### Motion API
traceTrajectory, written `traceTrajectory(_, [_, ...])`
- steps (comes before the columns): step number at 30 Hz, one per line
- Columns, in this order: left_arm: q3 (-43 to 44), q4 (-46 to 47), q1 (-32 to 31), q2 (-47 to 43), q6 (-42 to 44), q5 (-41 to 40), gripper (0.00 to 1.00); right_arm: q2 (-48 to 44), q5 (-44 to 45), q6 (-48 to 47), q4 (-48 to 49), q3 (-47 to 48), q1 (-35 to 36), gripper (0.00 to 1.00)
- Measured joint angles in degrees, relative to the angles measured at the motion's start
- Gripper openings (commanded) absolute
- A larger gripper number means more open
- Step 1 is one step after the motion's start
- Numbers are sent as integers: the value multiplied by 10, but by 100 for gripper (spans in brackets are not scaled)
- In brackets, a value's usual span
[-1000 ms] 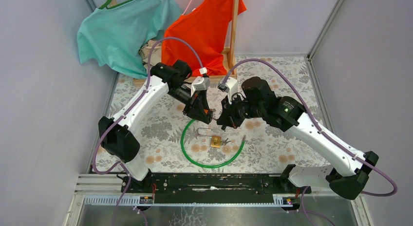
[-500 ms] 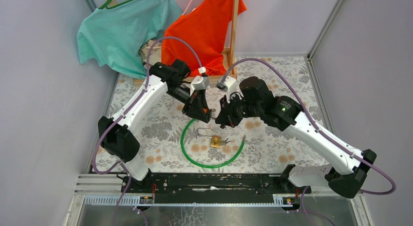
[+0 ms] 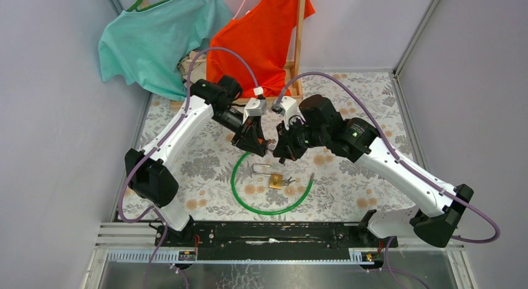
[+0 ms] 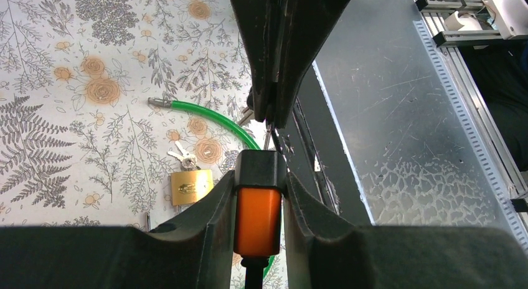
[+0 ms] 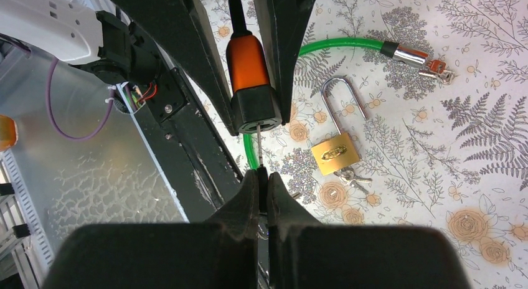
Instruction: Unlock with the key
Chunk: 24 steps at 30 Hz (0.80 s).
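Arms arch inward, left tool point(image 4: 260, 177) and right tool point(image 5: 262, 174) gripping orange-handled pin point(image 5: 248, 61)

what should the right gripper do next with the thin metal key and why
Probably twist the right gripper about the thin metal key: it pinches the key, whose tip sits in the black end of the orange lock barrel clamped by the left gripper.

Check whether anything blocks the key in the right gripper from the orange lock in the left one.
Nothing visible does. The thin key pinched in the right gripper runs straight to the black end of the orange lock clamped in the left gripper. The brass padlock lies below, off to one side.
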Motion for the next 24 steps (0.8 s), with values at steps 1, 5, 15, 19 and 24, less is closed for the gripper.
traceTrajectory(1, [0, 0, 0, 0, 0, 0, 3, 0, -1, 0, 0, 0, 0, 0])
traceTrajectory(5, [0, 0, 0, 0, 1, 0, 4, -15, -6, 7, 26, -25, -2, 0])
traceTrajectory(15, [-1, 7, -12, -2, 5, 5, 4, -47, -156, 41, 107, -103, -81, 0])
traceTrajectory(19, [-1, 7, -14, -2, 5, 5, 4, -21, -155, 17, 59, -58, -79, 0])
traceTrajectory(24, [0, 7, -25, -2, 1, 8, 4, -6, -90, -21, 30, -20, -37, 0])
